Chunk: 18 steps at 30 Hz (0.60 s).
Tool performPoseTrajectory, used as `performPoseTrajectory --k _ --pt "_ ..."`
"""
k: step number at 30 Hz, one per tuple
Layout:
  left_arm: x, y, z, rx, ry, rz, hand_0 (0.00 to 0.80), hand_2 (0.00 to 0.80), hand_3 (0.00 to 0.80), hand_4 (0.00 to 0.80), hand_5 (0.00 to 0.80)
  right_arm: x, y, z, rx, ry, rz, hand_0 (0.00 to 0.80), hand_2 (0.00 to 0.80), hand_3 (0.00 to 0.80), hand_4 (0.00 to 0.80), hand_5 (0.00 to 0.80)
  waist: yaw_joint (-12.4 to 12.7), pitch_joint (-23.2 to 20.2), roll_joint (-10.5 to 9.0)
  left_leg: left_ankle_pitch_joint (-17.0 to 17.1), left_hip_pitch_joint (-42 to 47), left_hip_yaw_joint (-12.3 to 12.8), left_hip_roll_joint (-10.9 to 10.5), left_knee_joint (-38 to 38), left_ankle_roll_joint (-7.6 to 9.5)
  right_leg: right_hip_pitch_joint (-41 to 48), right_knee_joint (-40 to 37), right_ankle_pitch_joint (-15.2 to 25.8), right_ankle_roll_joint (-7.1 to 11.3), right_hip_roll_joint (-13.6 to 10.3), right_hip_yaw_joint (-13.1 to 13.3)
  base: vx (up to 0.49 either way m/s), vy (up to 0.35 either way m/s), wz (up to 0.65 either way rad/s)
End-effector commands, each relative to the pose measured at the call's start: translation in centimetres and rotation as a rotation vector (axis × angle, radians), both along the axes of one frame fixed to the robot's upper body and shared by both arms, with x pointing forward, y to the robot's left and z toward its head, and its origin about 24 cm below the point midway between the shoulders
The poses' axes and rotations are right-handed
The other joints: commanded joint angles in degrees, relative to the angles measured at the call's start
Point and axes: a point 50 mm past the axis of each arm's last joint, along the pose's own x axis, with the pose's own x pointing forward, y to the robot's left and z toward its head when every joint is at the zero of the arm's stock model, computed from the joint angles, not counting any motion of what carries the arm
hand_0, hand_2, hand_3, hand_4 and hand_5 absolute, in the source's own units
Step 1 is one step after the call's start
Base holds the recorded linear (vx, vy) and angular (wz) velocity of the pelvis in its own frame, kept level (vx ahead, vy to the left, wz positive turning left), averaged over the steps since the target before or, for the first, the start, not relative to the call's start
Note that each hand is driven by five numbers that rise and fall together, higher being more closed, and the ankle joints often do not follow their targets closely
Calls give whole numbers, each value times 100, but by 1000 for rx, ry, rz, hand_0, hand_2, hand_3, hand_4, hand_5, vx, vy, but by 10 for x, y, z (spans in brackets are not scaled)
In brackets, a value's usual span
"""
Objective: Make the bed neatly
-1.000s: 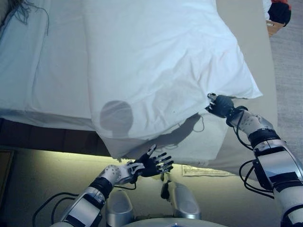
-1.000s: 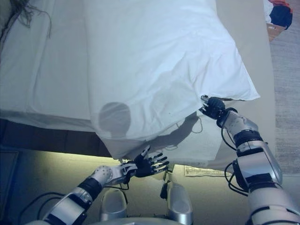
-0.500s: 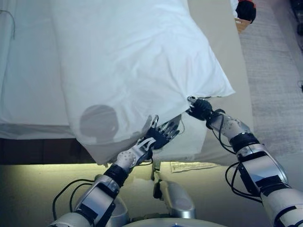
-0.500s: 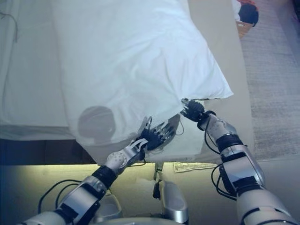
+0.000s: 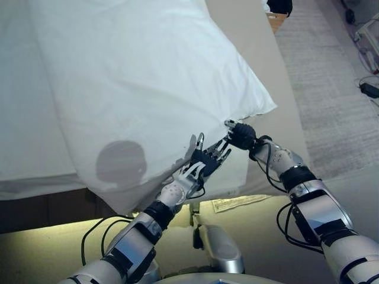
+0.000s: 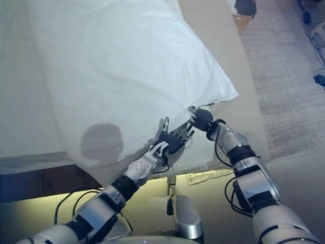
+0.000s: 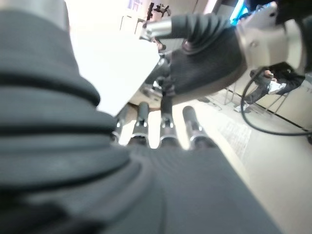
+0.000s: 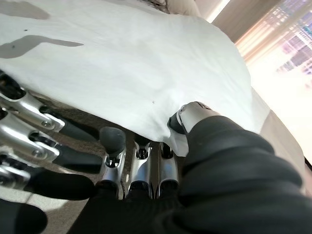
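A large white duvet [image 5: 148, 77] lies on the bed with its near edge hanging over the bed's side. My right hand [image 5: 240, 135] is shut on the duvet's near edge just below its right corner; in the right wrist view its fingers [image 8: 139, 168] curl under the white cloth [image 8: 122, 63]. My left hand [image 5: 204, 161] is open with straight fingers, up against the duvet's lower edge right beside the right hand. The left wrist view shows its straight fingers [image 7: 165, 126] under the right hand's dark cover [image 7: 209, 58].
A white sheet [image 5: 23, 136] covers the bed to the left of the duvet. The beige bed cover [image 5: 260, 53] runs along the right, with grey carpet [image 5: 331, 89] beyond. A paper label [image 5: 234, 203] hangs at the bed's near edge. A dark object [image 5: 278, 7] sits at the far right.
My left hand rose from below the bed's edge to the duvet's lower edge, beside the right hand. The right hand kept its hold. The camera shifted to the right.
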Motion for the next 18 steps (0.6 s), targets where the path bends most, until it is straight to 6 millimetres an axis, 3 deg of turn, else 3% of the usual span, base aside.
performPoseTrajectory --k 1,7,18 --pt "9 -42 49 -183 -122 -12 0 0 0 0 0 10 -8 37 -30 -114 36 800 800 800 800 800 -191 -235 277 -57 -218 -23 569 137 -121 95 653 -885 782 -539 120 6 85 -10" --pt "15 -32 42 -182 -82 62 0 0 0 0 0 10 -18 38 -58 -109 27 800 800 800 800 800 -205 -230 388 93 -241 11 517 99 -89 13 690 -803 736 -617 85 -25 60 0" --pt "16 -11 16 -140 33 158 0 0 0 0 0 10 -18 39 -57 -112 25 800 800 800 800 800 -43 -204 454 150 -302 -240 455 55 -115 63 679 -805 769 -713 -114 -8 1 0"
